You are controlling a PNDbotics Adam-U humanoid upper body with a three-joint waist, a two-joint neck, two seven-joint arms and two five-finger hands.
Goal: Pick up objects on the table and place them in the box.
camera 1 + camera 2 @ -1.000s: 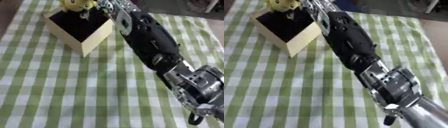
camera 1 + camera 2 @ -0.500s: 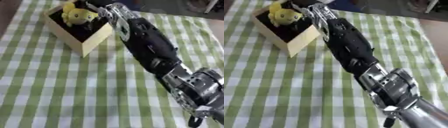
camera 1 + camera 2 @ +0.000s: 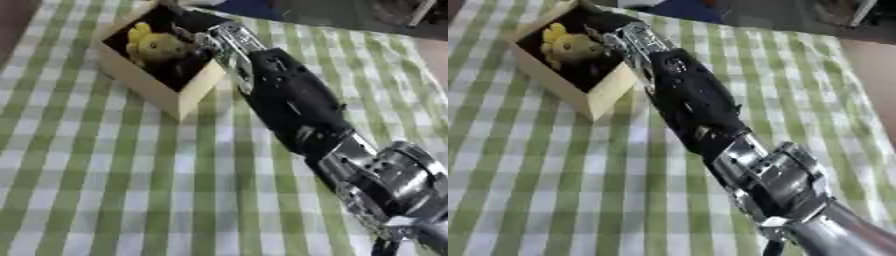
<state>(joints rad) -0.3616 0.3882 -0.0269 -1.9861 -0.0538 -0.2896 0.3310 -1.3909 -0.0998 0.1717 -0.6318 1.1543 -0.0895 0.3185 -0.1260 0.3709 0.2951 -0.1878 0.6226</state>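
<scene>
1. The toy (image 3: 156, 46), yellow and soft-looking, lies inside the box (image 3: 140, 82) at the table's (image 3: 105, 190) far left.
2. The right hand (image 3: 203, 39) sits at the box's rim; I cannot tell whether its fingers are spread.
3. The placing looks nearly done; next, the hand should lift clear.

A table (image 3: 114, 190) covered by a green-and-white checked cloth fills most of both views, lying askew. Directly on it, toward the far left corner, stands a pale cream, open-topped square box (image 3: 149, 82) with a dark inside, turned corner-on to the camera. The cloth around the box looks flat, though its far edge is too blurred to judge.
</scene>
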